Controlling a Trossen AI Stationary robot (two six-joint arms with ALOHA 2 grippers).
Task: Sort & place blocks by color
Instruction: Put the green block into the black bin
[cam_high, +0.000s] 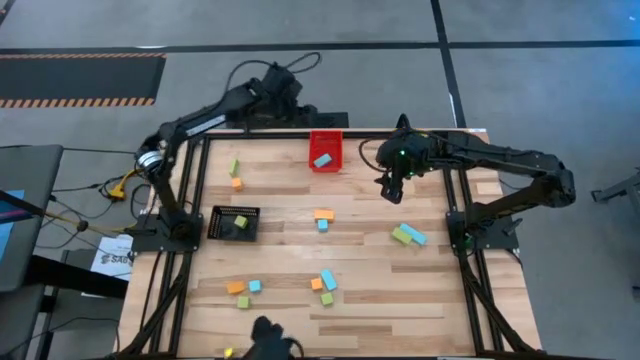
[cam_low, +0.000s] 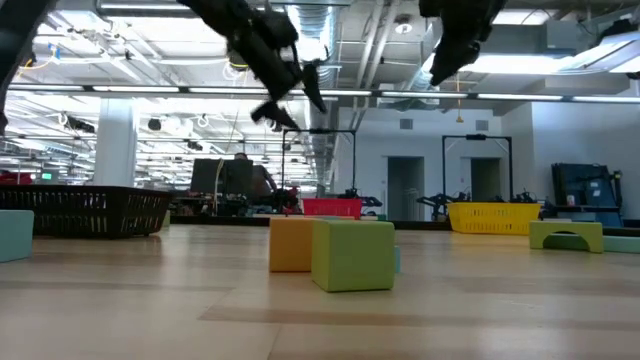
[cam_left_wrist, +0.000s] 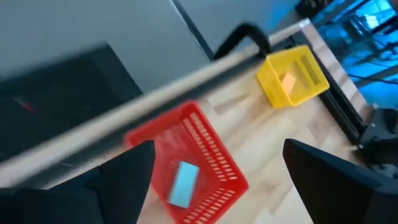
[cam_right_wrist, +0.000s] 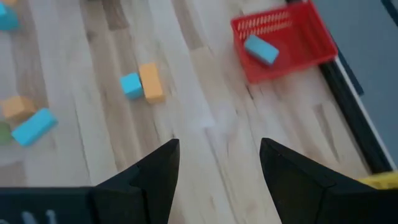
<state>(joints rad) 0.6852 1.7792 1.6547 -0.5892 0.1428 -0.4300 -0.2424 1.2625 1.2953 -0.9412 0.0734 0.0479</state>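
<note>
Since 1 light blue block (cam_high: 322, 159) lies in the red bin (cam_high: 325, 138), both grippers, left gripper (cam_left_wrist: 217, 180) wide and right gripper (cam_right_wrist: 219, 162) part open, hang empty, presumably between picks.

A: What sits on the pale wooden plank table (cam_high: 360, 275)?
B: A red slotted plastic bin (cam_high: 325, 151) at the far edge, middle. A black slotted bin (cam_high: 233, 223) near the left side.
A: Anything else?
B: A yellow slotted bin (cam_left_wrist: 293, 79), beside the red one along that edge. Grey floor (cam_high: 520, 90) surrounds the table.
</note>
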